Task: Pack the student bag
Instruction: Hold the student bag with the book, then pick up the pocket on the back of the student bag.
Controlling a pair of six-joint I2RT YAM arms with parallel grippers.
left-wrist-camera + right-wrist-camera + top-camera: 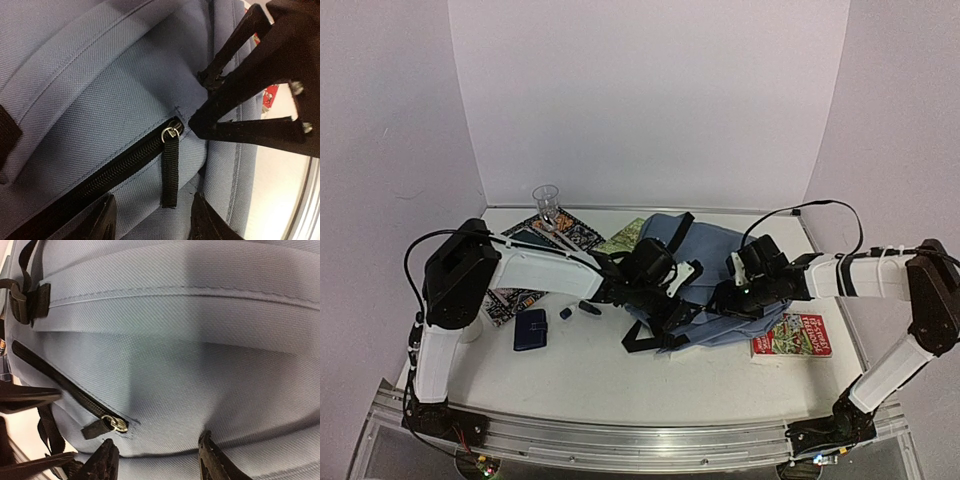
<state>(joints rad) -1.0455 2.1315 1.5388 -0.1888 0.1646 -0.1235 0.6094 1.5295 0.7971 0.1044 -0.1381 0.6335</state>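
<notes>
the left gripper [152,220] hangs with fingers apart over the large soft grey-blue fabric student bag [712,245], which lies mid-table between both arms. the black webbing zipper pull [170,172] lies lengthwise in its gap, and the dark zipper line [100,182] runs off diagonally. the right gripper [156,447], also spread, has the metal slider [117,424] off to one side, so the left looks better placed.

Left arm [535,268] reaching rightward, forearm lying about level; left pincer [155,225] tipping down, fingers standing apart. Right arm [865,275] bending in leftward; right pincer [157,462] gaping likewise. Both pincers hanging just beside each other.
</notes>
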